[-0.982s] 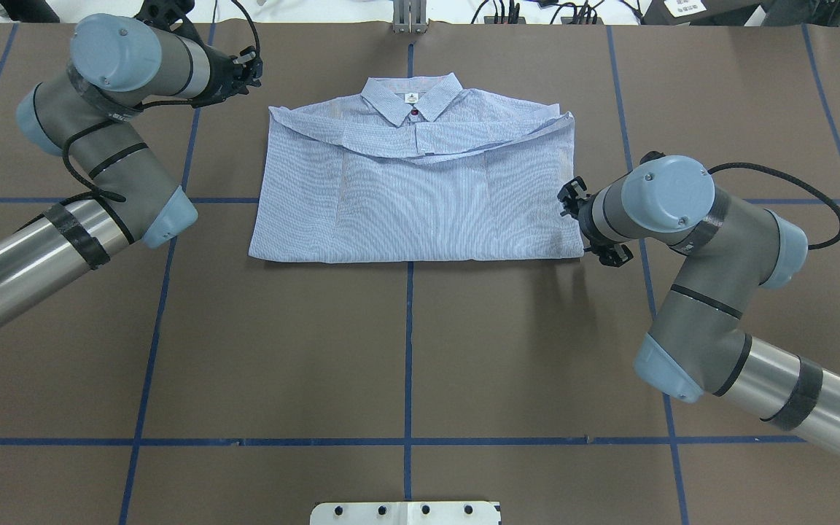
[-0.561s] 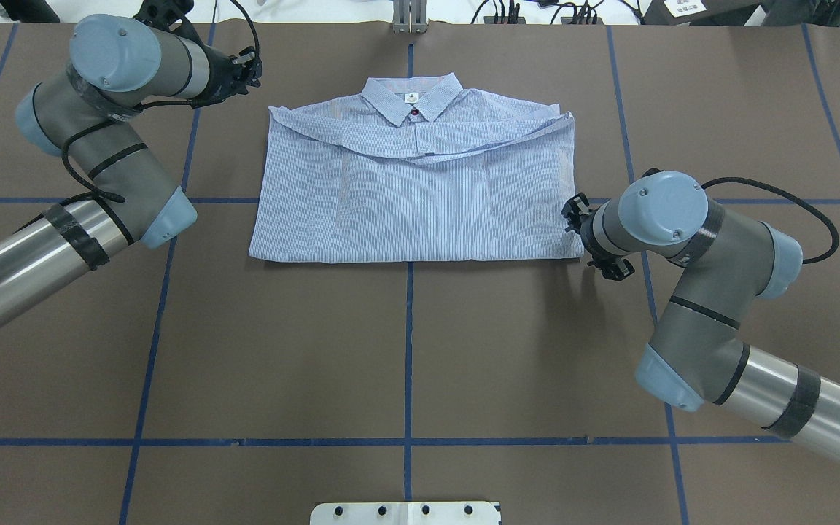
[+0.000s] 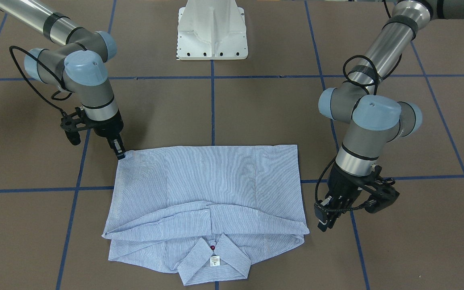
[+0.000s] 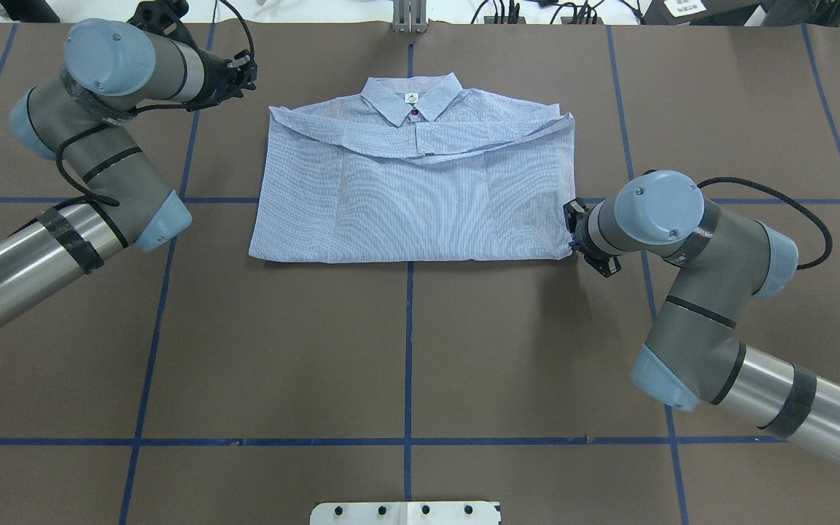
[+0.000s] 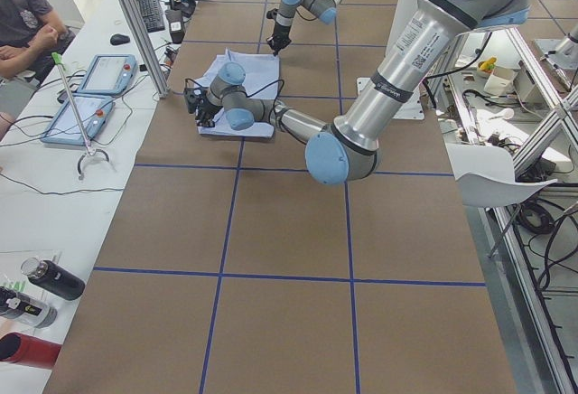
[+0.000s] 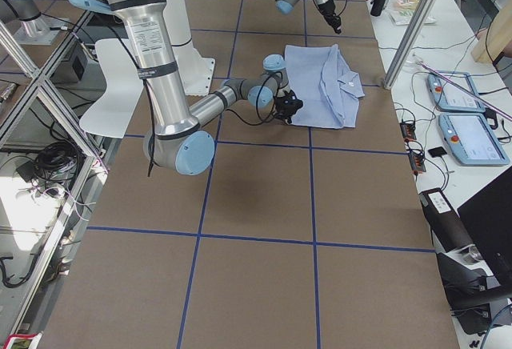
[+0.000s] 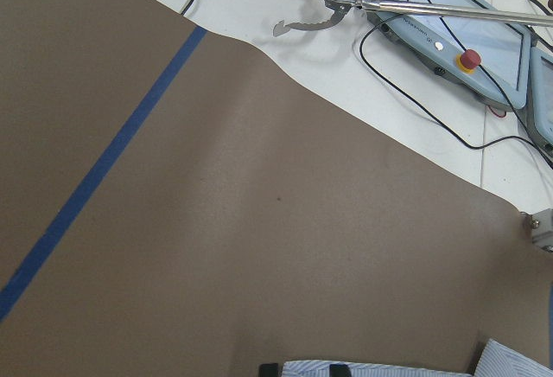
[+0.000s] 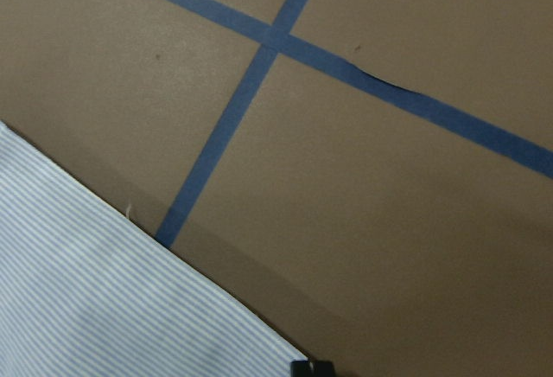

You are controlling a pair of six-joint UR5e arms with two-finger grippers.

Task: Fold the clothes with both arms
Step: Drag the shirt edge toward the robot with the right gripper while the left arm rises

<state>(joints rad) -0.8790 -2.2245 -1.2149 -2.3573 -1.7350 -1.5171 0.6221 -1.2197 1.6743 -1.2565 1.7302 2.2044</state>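
After closing in over the last second, touched right claw (image 3: 120,154) to hem corner of folded light blue-and-white striped shirt (image 4: 420,204) on brown desk (image 4: 281,350); couldn't tell grip. Held left claw (image 3: 324,221) parted by shoulder fold. Looked ready for next fold.

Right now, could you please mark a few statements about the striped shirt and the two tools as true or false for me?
1. The light blue-and-white striped button-up shirt lies with its collar towards the robot's white pedestal base. False: the collar points away from the base.
2. The right tool is at a corner of the shirt, at the end far from the collar. True.
3. The left tool hangs over the shirt's middle. False: it is off to the side, by the collar-end corner.
4. A white neck tag shows inside the collar. True.
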